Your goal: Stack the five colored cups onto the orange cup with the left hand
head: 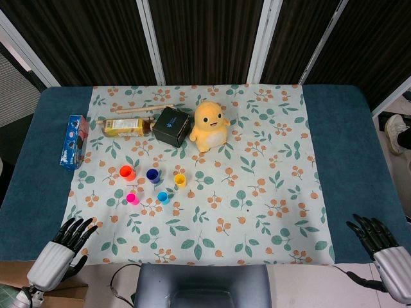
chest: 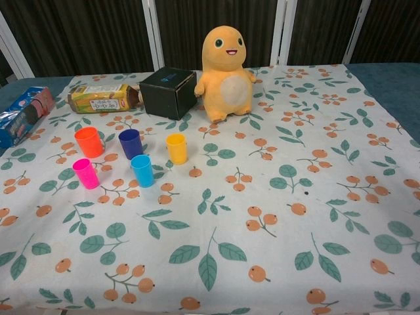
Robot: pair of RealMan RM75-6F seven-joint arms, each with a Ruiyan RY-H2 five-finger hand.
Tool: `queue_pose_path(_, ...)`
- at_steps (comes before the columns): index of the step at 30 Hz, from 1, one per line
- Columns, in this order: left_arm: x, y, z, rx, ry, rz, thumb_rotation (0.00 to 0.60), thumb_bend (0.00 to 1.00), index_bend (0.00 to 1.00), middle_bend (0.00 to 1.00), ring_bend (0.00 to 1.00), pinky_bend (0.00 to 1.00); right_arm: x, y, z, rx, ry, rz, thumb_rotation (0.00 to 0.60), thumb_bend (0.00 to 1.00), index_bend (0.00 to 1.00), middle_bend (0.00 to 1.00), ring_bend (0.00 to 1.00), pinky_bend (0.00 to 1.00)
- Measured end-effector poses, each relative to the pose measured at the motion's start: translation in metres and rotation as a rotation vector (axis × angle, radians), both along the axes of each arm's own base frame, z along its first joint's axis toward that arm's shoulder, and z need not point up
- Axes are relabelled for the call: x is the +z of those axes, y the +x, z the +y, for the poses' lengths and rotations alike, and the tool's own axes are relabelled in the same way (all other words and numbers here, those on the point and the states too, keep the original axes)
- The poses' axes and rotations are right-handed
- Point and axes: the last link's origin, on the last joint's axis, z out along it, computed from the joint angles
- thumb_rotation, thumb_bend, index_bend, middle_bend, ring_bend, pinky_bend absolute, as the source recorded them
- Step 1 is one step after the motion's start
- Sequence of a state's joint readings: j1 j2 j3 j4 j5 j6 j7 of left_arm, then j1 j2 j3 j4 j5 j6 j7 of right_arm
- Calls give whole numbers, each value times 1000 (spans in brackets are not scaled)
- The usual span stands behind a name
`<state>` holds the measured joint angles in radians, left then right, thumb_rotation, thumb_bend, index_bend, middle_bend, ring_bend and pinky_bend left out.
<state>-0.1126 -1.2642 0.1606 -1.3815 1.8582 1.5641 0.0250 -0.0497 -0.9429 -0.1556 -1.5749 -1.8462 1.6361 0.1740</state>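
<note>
The left robot hand [head: 64, 247] hovers at the near left corner of the worktop [head: 359, 160], palm down, its dark fingers spread and pointing away from the robot; it is released and holds nothing. The right robot hand [head: 379, 242] hovers at the near right corner in a like pose, fingers fanned apart and likewise grasping nothing. Only the head view shows either of them.

The orange cup [chest: 88, 142] stands upright, mouth up, on the left part of the floral cloth [chest: 275, 216], well ahead of the left robot hand. Just to its right stands the dark blue cup [chest: 130, 144], and further right the yellow cup [chest: 176, 148]. In front of these, nearer the robot, are the pink cup [chest: 86, 173] and the light blue cup [chest: 142, 170]. All are upright and apart from one another, none nested.

Behind the cups lie a yellowish packet [chest: 102, 98] on its side, a black box [chest: 168, 91] and an orange plush toy [chest: 225, 72] sitting upright beside the box. A blue packet [chest: 23, 115] lies at the cloth's left edge.
</note>
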Motion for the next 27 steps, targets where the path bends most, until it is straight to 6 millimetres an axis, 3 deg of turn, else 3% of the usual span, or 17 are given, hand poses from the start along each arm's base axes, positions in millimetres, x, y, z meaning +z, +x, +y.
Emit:
queue_pose_path(5,-3,2,4,-6,-8,-20,600,429,0,0,0,74,0,0,-1,-3,1,3,600,118,0,0,0,0)
queue_pose_path(8,-6,8,11,-14,-14,-74,600,426,0,22,38,203,0,-1,-2,-12,-4,1,600,118,0,0,0,0)
queue_pose_path(10,-9,18,22,-33,-6,-142,600,423,0,125,180,393,0,-1,-4,-17,-6,3,600,117,0,0,0,0)
queue_pose_path(12,-13,34,37,-68,18,-214,600,422,0,451,601,795,-1,-2,-6,-22,-4,4,600,117,0,0,0,0)
queue_pose_path(14,-18,50,50,-85,36,-279,600,420,1,753,920,991,-3,-2,-8,-27,1,9,600,118,0,0,0,0)
queue_pose_path(15,-21,59,56,-78,32,-323,600,420,7,866,989,1000,-5,-2,-8,-29,5,11,600,118,0,0,0,0)
queue_pose_path(18,-32,84,73,-46,-6,-394,600,420,73,985,1000,1000,-8,-3,-12,-41,17,19,600,117,0,0,0,0)
queue_pose_path(27,-70,146,137,73,-25,-323,600,410,154,1000,1000,1000,-8,-3,-18,-58,9,23,600,118,0,0,0,0)
